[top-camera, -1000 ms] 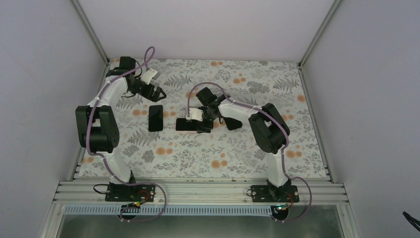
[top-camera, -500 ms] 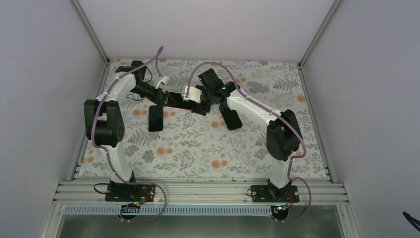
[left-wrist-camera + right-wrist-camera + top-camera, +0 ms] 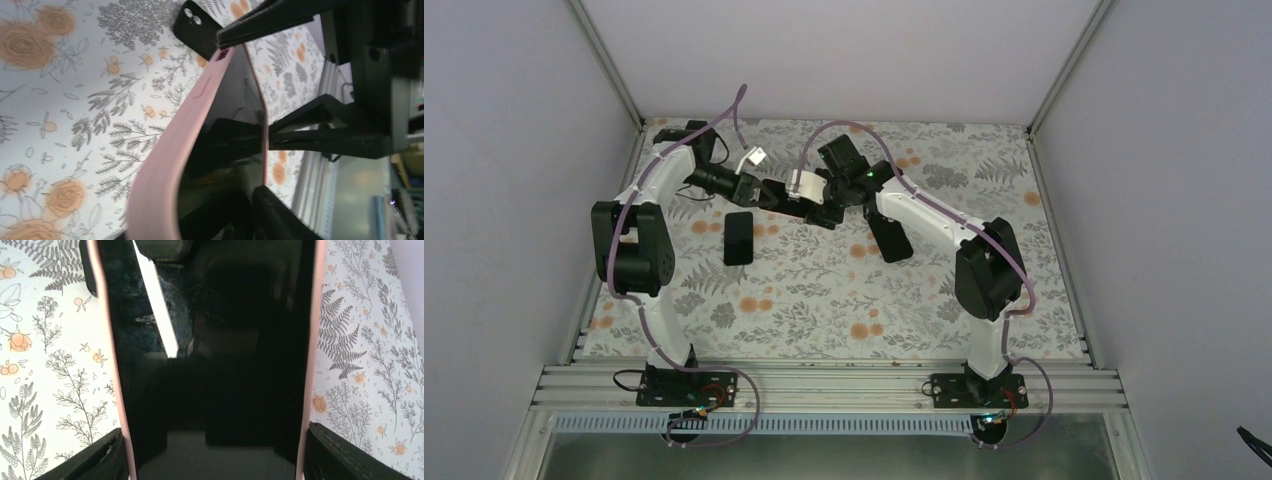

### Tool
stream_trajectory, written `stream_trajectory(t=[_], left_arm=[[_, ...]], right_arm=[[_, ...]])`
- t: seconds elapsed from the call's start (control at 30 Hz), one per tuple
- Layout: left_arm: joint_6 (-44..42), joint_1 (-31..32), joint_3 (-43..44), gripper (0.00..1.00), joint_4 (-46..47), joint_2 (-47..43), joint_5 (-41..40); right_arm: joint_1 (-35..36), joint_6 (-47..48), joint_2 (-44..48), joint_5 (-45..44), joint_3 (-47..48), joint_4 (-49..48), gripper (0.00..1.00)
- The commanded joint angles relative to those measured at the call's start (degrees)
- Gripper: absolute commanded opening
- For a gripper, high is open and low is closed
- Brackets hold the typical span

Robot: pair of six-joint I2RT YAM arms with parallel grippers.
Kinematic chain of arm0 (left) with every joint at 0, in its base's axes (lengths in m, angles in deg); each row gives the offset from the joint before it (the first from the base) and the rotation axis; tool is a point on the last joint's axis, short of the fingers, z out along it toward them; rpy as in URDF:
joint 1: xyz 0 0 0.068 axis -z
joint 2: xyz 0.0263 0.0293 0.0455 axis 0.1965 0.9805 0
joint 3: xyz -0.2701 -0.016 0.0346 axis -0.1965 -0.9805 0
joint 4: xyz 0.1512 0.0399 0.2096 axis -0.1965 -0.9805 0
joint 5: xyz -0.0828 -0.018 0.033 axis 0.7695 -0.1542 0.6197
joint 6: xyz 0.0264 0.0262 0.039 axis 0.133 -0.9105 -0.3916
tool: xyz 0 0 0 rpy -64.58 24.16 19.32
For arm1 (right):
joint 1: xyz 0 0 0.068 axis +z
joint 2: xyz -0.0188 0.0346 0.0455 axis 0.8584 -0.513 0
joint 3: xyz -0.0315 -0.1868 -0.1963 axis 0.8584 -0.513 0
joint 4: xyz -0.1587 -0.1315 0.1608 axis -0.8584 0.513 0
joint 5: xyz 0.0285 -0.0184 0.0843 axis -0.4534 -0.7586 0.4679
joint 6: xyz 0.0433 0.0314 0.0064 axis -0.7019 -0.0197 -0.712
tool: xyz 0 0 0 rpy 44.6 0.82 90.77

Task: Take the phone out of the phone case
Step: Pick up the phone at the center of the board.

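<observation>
A phone with a black screen [image 3: 215, 340] sits in a pink phone case [image 3: 314, 340] and hangs in the air over the far middle of the table. My right gripper [image 3: 215, 462] is shut across its width, one finger [image 3: 90, 460] against each pink side. In the top view the case [image 3: 786, 203] spans between my right gripper [image 3: 822, 212] and my left gripper [image 3: 766, 192]. The left wrist view shows the pink edge [image 3: 165, 160] running down into my left gripper [image 3: 252, 200], which is shut on that end of the case.
A black phone-shaped slab [image 3: 738, 238] lies on the floral table [image 3: 824, 300] below the left gripper. Another black slab lies under the right arm; its camera lenses show in the left wrist view [image 3: 192, 25]. Grey walls close in the left, right and far sides.
The right arm lifted the cased phone off the table and carried it back and left. The left gripper swung in to meet it and went from open to shut on its end.
</observation>
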Motion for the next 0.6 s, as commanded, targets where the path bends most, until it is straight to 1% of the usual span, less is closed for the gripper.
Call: stream_trajectory(t=[0.0,0.1,0.13,0.17,0.2,0.23,0.3,0.43,0.47,0.57], left_arm=[[-2.9,0.8,1.3,0.18,-2.3,-0.1,4.0],[-3.3,0.8,1.7,0.14,-2.0,-0.2,4.1],[-4.0,0.9,2.0,0.11,-2.2,-0.3,4.2],[-4.5,0.9,2.2,0.08,-2.1,-0.4,4.1],[-4.9,0.9,2.5,0.04,-2.0,-0.6,3.9],[-5.8,0.9,2.7,0.03,-2.1,-0.9,3.8],[-7.9,1.1,3.2,0.02,-2.8,-1.7,2.7],[-10.0,1.8,2.1,0.02,1.0,-7.1,-4.6],[-10.6,2.4,1.4,0.02,2.6,-9.1,-7.8],[-12.7,4.4,-0.2,0.02,5.7,-14.9,-13.0]], right_arm=[[0.7,-2.2,-0.6,0.4,3.8,-3.3,0.63],[0.9,-2.1,-0.2,0.9,3.8,-2.8,0.64],[0.9,-2.0,-0.1,1.3,3.8,-2.3,0.67],[0.9,-1.8,0.1,2.1,4.0,-1.3,0.72],[0.9,-1.7,0.2,3.4,4.2,0.0,0.79],[0.8,-1.5,0.5,4.5,4.6,2.0,0.84],[0.1,0.3,0.5,10.2,6.7,9.1,0.95],[-3.6,4.2,2.4,18.3,7.5,18.3,0.97],[-5.1,5.0,3.1,19.3,7.4,19.6,0.97],[-8.6,6.8,3.6,21.3,8.2,23.8,0.96]])
